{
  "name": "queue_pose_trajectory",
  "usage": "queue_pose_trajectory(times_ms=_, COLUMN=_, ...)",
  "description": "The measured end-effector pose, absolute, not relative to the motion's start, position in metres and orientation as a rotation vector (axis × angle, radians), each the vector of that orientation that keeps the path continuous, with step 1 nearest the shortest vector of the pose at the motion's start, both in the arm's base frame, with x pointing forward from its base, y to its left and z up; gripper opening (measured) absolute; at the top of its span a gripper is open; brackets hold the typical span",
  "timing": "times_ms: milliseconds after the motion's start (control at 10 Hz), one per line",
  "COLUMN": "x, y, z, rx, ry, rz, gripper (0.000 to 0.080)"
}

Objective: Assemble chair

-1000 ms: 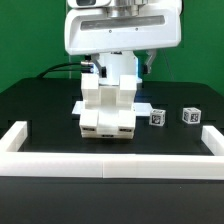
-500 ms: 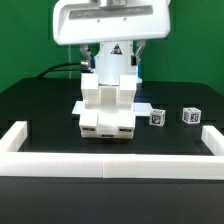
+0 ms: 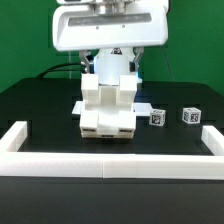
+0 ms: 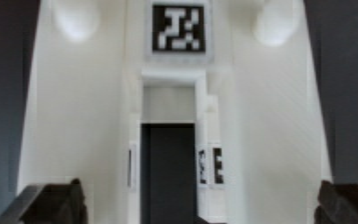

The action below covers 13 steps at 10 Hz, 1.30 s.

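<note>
**Arm shifted left over the chair stack; gripper open**

Since a second ago the arm's white housing has moved toward the exterior view's left. Over the last half second it has barely changed. The small white plastic chair (image 3: 105,105), a blocky stack of tagged parts, has not moved. It stands on the black surface (image 3: 40,110) near the middle, well inside the long low white border rail (image 3: 110,162).

The two-finger gripper (image 4: 197,205) hangs directly above the stack's upper piece. In the wrist view its dark fingertips (image 4: 48,203) are spread wide, one on each side of a white upright part that carries a square tag. No grasp is evident, and I cannot confirm whether the pads touch the part.

The alignment suggests the arm is centring on this part, either to seize it or to press it home.

Two small white tagged cubes (image 3: 157,117) (image 3: 190,115) lie apart from the stack toward the exterior view's right. They look like loose parts not yet fitted, so I judge the assembly incomplete.
</note>
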State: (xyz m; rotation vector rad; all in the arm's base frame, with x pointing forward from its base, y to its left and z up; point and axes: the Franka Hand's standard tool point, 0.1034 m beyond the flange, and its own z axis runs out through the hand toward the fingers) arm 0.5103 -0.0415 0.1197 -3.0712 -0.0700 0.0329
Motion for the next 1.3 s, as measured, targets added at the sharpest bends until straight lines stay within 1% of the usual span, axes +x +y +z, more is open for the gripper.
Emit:
queue_pose_trajectory(times_ms=200, x=0.509, y=-0.045, z=0.108, rx=-3.085, ry=-0.078, rz=0.016, gripper=0.0649)
queue_pose_trajectory(times_ms=300, x=0.511, y=-0.046, z=0.106, rx=-3.091, ry=-0.078, rz=0.004, gripper=0.0649)
queue_pose_trajectory(times_ms=600, x=0.523, y=-0.047, z=0.103, rx=-3.098, ry=-0.083, rz=-0.008, gripper=0.0649)
queue_pose_trajectory(times_ms=800, x=0.537, y=-0.044, z=0.099, rx=-3.104, ry=-0.101, rz=-0.019, gripper=0.0649)
queue_pose_trajectory(times_ms=1000, x=0.556, y=-0.042, z=0.099, rx=-3.109, ry=-0.119, rz=-0.048, gripper=0.0649)
queue_pose_trajectory(times_ms=1300, x=0.569, y=-0.037, z=0.102, rx=-3.11, ry=-0.138, rz=-0.067, gripper=0.0649)
